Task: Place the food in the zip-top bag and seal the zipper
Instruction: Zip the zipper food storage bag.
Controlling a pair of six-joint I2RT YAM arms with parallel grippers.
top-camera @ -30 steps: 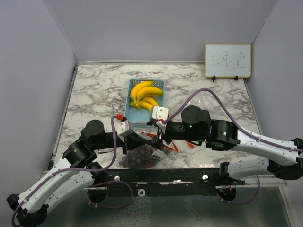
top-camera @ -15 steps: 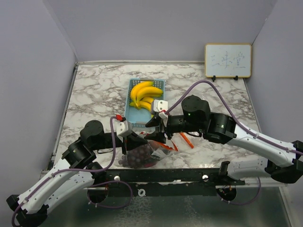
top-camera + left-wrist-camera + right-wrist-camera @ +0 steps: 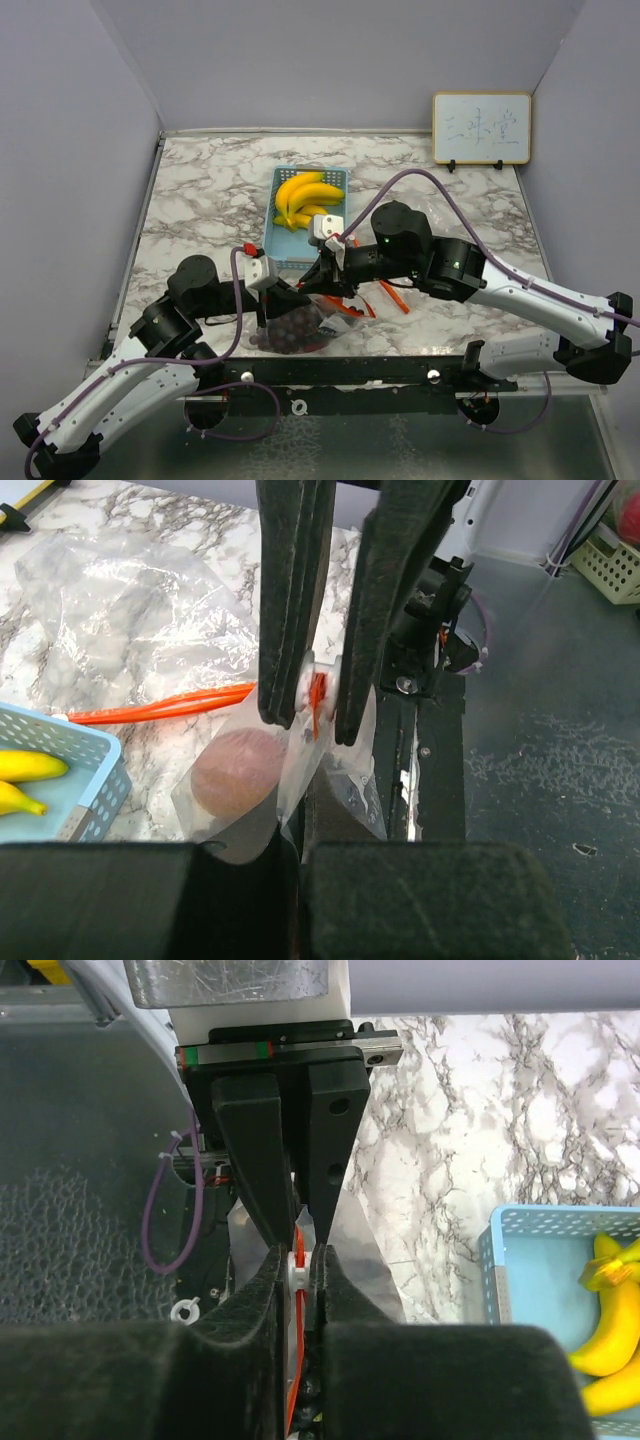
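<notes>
The clear zip-top bag [image 3: 300,325] lies at the table's near edge with the dark grape cluster [image 3: 288,333] inside. A round reddish fruit [image 3: 238,770] shows through the plastic. My left gripper [image 3: 277,291] is shut on the bag's edge [image 3: 298,810]. My right gripper [image 3: 316,284] faces it, shut on the white slider [image 3: 301,1260] of the orange zipper [image 3: 170,708]. In the left wrist view the right fingers [image 3: 295,600] pinch that slider [image 3: 322,690] just past my own. The yellow bananas [image 3: 305,200] lie in the basket.
The blue mesh basket [image 3: 338,180] stands behind the bag at mid-table. The orange zipper strip [image 3: 395,296] of another, empty clear bag lies right under the right arm. A small whiteboard [image 3: 481,128] leans at the back right. The black frame rail [image 3: 400,370] runs along the near edge.
My right gripper's jaws have closed on the zipper slider. The left gripper has kept its hold on the bag.
</notes>
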